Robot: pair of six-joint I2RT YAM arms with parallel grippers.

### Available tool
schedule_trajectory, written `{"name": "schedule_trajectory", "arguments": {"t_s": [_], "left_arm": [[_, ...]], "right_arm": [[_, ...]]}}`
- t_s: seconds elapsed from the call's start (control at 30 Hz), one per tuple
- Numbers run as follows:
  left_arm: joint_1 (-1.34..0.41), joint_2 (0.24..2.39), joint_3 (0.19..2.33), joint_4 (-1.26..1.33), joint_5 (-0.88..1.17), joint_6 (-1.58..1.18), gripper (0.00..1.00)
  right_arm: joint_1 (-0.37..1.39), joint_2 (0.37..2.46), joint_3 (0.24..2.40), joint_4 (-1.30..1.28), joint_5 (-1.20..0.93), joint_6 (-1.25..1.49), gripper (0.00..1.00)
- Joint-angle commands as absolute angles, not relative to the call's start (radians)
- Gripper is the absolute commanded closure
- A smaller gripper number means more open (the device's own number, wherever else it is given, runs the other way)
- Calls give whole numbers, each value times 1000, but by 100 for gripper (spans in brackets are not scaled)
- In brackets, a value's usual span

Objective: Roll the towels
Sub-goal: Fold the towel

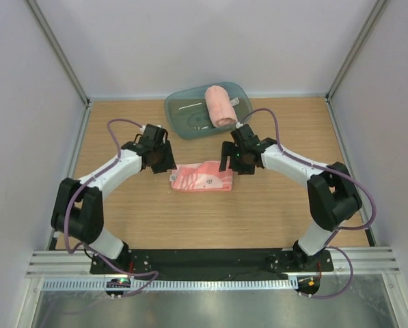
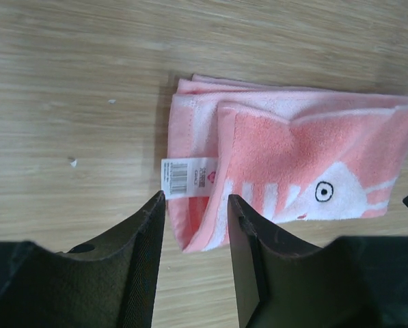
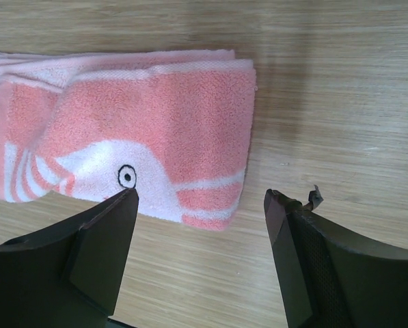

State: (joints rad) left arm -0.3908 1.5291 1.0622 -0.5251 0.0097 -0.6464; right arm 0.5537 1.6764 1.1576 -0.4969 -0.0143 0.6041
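A folded pink towel (image 1: 202, 177) with a white fish pattern lies flat in the middle of the table. It also shows in the left wrist view (image 2: 292, 171) with a white barcode tag (image 2: 188, 176), and in the right wrist view (image 3: 142, 130). My left gripper (image 1: 164, 162) hovers just above the towel's left end, open and empty (image 2: 195, 205). My right gripper (image 1: 233, 164) hovers above the towel's right end, open wide and empty (image 3: 200, 201). A rolled pink towel (image 1: 219, 105) rests in the tray.
A grey-green tray (image 1: 183, 116) stands at the back centre of the table and holds the rolled towel and some small items. White walls enclose the table on three sides.
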Motion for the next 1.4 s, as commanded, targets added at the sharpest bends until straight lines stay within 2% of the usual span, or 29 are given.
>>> {"name": "schedule_trajectory", "arguments": {"t_s": [0.0,0.1,0.3,0.4,0.47,0.5,0.57,0.6,0.63,0.93,1.17,1.27,1.3,1.37], "left_arm": [[-399,1595,1117,-417,49,-629,57],[-410,1635,1140,-411,48,-623,58],[-417,1712,1155,-377,66,-624,59],[-422,1750,1167,-356,106,-623,63],[-429,1778,1175,-350,110,-623,70],[-431,1785,1183,-342,109,-624,81],[-433,1799,1186,-337,114,-627,94],[-431,1799,1186,-339,91,-630,100],[-431,1792,1181,-339,74,-643,100],[-431,1639,1120,-351,-155,-667,100],[-431,1623,1068,-360,-216,-675,99],[-433,1635,1063,-368,-200,-669,82],[-431,1635,1062,-368,-189,-657,71],[-433,1626,1062,-379,-181,-650,66]], "right_arm": [[545,1684,1163,-468,-23,566,19],[540,1698,1152,-456,-34,560,23],[532,1713,1132,-433,-46,557,23],[528,1718,1132,-434,-46,554,25],[525,1720,1132,-434,-46,554,27],[525,1720,1131,-436,-48,554,27],[526,1726,1126,-428,-52,555,28],[526,1727,1121,-428,-55,557,30],[526,1736,1106,-423,-60,561,31],[526,1747,994,-354,-83,586,37],[526,1724,1017,-385,-68,577,37],[526,1681,1058,-428,-40,558,37],[526,1660,1075,-446,-28,545,37],[525,1651,1127,-491,-8,531,37]]}}
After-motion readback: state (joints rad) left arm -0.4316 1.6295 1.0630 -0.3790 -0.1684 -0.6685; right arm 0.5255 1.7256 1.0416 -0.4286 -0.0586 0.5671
